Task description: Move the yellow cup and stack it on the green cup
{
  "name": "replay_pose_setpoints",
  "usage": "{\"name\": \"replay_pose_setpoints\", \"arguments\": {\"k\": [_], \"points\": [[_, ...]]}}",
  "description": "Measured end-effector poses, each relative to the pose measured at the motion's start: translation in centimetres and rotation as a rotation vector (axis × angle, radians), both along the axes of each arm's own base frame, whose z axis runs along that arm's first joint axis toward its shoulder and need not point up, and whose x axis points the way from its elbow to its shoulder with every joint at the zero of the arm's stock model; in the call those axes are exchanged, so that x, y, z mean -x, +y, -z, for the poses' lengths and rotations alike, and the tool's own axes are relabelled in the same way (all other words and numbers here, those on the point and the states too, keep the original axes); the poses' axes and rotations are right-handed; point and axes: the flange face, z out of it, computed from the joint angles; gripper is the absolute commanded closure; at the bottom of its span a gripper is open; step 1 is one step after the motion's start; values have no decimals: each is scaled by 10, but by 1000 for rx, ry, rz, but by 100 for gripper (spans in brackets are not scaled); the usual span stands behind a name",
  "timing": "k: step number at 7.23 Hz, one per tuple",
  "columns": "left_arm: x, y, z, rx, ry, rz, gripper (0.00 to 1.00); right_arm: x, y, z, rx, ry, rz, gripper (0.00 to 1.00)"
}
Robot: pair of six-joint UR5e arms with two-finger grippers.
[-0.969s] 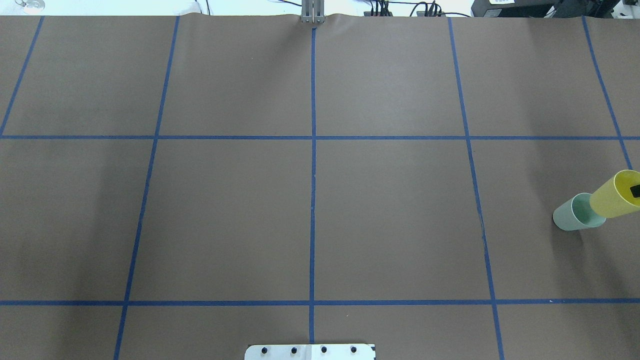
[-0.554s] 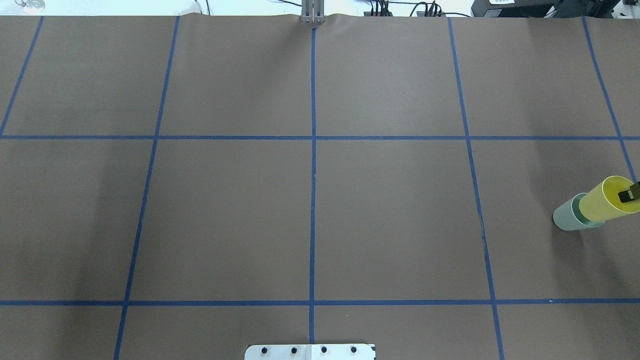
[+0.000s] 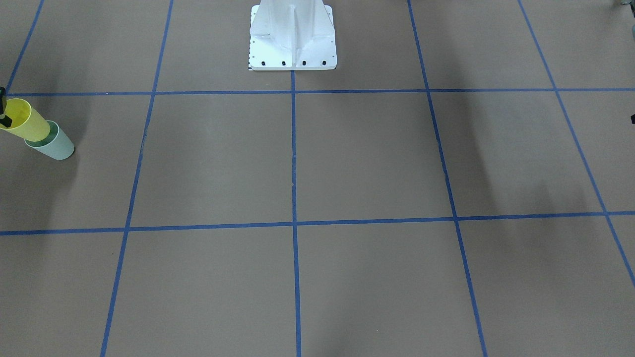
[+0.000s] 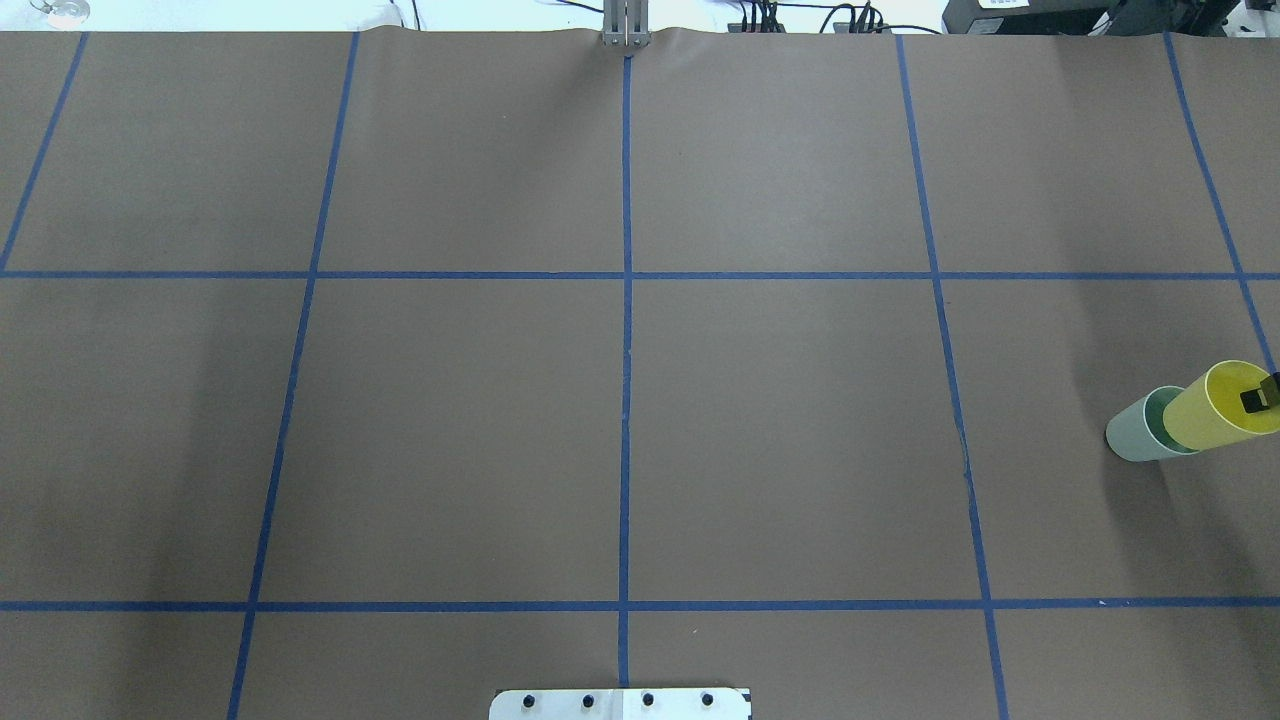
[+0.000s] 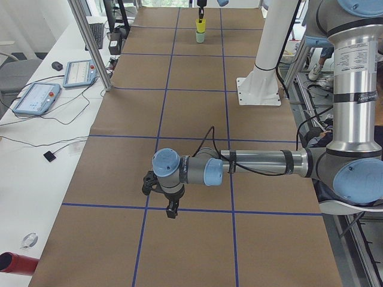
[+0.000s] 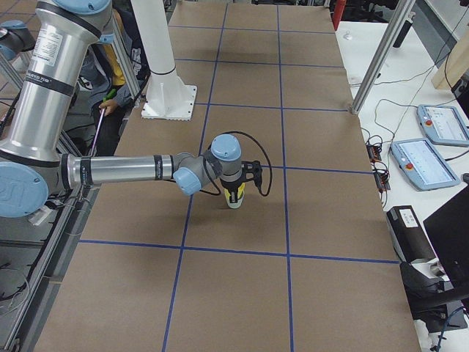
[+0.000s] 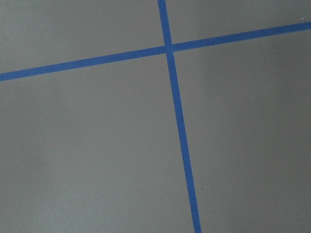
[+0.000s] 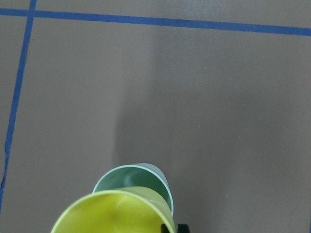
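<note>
The yellow cup is upright with its lower part inside the green cup, which stands on the table at the far right. My right gripper is shut on the yellow cup's rim, one finger inside the cup. Both cups show in the right wrist view, yellow over green, and in the front view, yellow and green. My left gripper hangs low over bare paper far from the cups; I cannot tell if it is open or shut.
Brown paper with blue tape lines covers the table. The white robot base stands at the robot's side. Tablets and cables lie on a side bench beyond the table edge.
The yellow cup, held by my right gripper, has moved down and left, from above the green cup's rim to partly inside it.
</note>
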Motion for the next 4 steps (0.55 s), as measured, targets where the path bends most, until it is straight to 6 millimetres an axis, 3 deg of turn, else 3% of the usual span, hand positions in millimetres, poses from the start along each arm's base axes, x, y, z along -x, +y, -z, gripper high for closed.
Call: {"name": "replay_pose_setpoints", "arguments": {"k": [2, 4], "points": [[0, 1, -1, 2, 0, 0, 0, 7, -2, 2, -2, 0, 8, 100], [1, 3, -2, 4, 0, 0, 0, 12, -2, 4, -7, 0, 18, 1]]}}
